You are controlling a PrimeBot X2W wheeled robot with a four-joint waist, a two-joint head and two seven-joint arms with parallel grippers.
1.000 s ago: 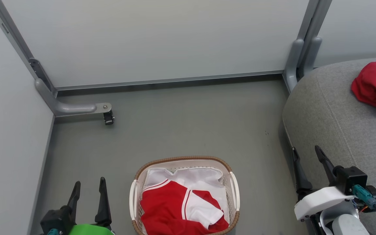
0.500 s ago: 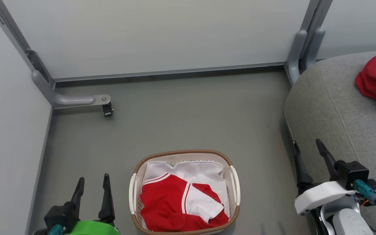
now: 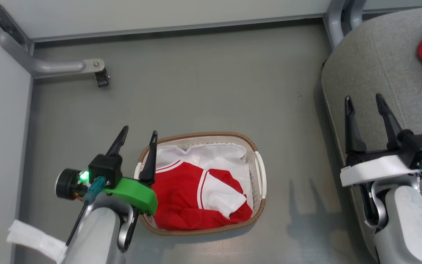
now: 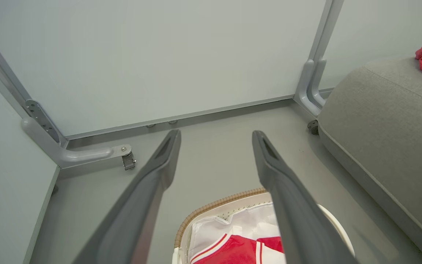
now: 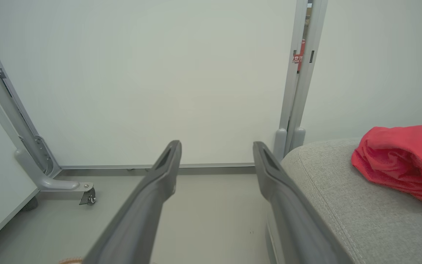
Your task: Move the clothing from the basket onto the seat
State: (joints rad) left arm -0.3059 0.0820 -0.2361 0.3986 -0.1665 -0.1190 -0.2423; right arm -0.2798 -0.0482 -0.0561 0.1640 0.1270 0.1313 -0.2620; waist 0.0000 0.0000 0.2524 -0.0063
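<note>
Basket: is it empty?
No, a red garment with white panels lies crumpled inside the basket, on its white liner.

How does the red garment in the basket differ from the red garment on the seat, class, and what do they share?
Place: the basket garment lies inside the basket; the seat garment lies on the grey seat.
Pose: the basket garment is spread fairly flat; the seat garment is bunched up.
Look: the basket garment shows broad white panels; the seat garment shows mostly red.
Shared: both are red cloth with some white.
</note>
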